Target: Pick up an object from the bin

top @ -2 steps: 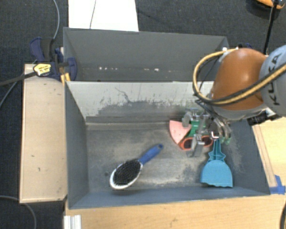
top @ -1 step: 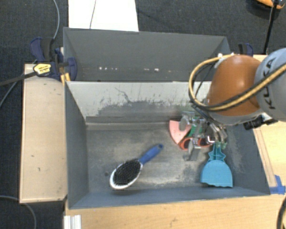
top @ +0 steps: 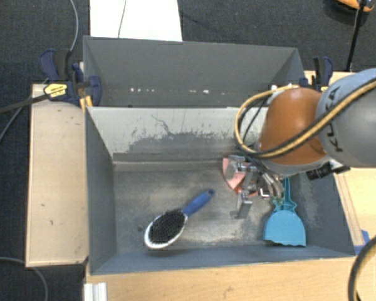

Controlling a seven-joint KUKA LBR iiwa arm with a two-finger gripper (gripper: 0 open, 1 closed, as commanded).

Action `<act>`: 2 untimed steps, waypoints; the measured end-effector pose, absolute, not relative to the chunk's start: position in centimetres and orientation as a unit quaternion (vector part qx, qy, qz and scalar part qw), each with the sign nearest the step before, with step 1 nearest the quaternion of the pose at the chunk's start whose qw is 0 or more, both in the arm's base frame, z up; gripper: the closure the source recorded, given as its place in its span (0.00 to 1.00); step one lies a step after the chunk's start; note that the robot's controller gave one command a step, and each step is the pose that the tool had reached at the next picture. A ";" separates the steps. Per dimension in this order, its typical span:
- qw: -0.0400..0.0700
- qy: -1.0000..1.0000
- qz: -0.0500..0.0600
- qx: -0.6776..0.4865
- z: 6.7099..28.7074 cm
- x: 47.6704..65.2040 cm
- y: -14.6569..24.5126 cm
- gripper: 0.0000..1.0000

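Observation:
My gripper [top: 244,204] hangs low over the right half of the bin floor, just under the arm's orange cover. A pink and red thing [top: 233,174] lies right beside it on the upper left, partly hidden by the gripper's body; whether the two touch I cannot tell. Close on the right lies a blue fan-shaped scoop [top: 284,228] with a teal handle that points up toward the gripper. A hairbrush [top: 173,221] with a blue handle and a white-rimmed black bristle head lies on the floor to the left, apart from the gripper.
The arm reaches in from the right, and its orange cover and yellow cables hide the bin's right back corner. The sloping grey walls close in on all sides. Bare floor lies between the hairbrush and the gripper.

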State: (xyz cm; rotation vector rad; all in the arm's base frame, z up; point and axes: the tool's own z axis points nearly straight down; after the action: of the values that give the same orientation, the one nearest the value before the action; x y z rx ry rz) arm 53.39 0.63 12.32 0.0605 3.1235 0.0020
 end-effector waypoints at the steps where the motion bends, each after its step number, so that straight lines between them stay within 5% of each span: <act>1: 0.004 0.999 0.001 0.040 8.5 56.1 3.1 0.00; 2: 0.009 1.000 0.001 0.001 7.6 56.9 6.1 0.00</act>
State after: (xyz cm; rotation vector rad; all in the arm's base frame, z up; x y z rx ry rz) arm 56.87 6.06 7.56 0.0032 3.1226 0.0020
